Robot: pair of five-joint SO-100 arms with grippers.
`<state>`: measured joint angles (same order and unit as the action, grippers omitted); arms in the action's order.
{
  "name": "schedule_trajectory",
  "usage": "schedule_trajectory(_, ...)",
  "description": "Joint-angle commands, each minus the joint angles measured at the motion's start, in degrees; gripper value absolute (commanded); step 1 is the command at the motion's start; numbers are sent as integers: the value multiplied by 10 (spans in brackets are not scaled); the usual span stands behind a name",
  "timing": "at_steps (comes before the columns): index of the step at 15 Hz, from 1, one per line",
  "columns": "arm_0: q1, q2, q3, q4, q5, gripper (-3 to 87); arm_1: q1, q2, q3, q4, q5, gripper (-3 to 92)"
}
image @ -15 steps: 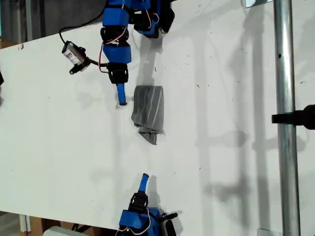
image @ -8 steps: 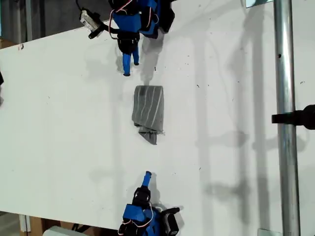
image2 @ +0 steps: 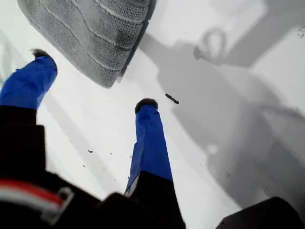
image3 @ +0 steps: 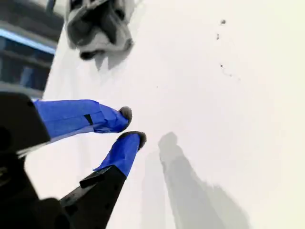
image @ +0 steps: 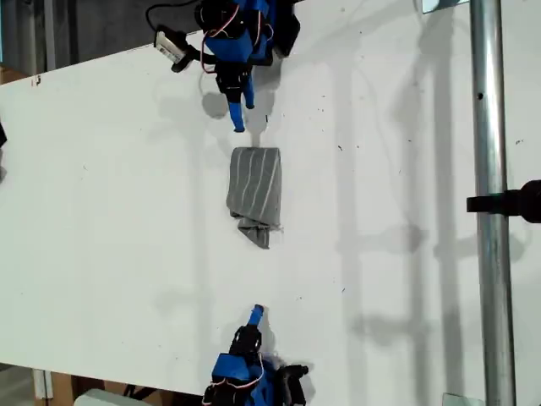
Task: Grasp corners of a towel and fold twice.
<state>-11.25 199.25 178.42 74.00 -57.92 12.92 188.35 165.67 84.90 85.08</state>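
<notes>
**End effectors both empty; towel lay folded but untidy**

End effector state: my first end effector [image: 237,118] hung over the desk [image: 101,211] near the top of the exterior view. It pointed down the picture at the towel [image: 255,190] and stood just short of the towel's upper edge without touching it. In the first wrist view its two blue fingers were spread wide with only bare desk between them, so it gripped nothing.

My second end effector [image: 256,313] sat at the bottom of the exterior view, well apart from the towel. In the second wrist view its fingertips [image3: 125,113] were parted by a narrow gap, and it also gripped nothing.

Towel: it rested alone near the middle of the desk, between the two arms, as a narrow upright packet with its stripes running lengthwise.
- The upper end was square and neat, with a rounded thick edge in the first wrist view that suggested doubled layers.
- The lower end [image: 256,233] was bunched and tapered to a ragged point. It showed as a crumpled lump in the second wrist view.

Progress (judgement):
- The packet looked far narrower than a spread square cloth, so at least one fold, likely both, appeared done.
- The layer count could not be read from these views.
- With both end effectors clear of the cloth, the folding seemed essentially finished.
- At most the bunched lower end was left to straighten, since the corners there did not sit flush.
</notes>
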Motion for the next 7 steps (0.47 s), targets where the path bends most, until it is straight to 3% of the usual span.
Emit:
schedule_trajectory(1,-8,0,3,-1,35,54,4,-3,-4,4,1,338)
schedule_trajectory(7,-8,0,3,-1,35,54,0,-3,-4,4,1,338)
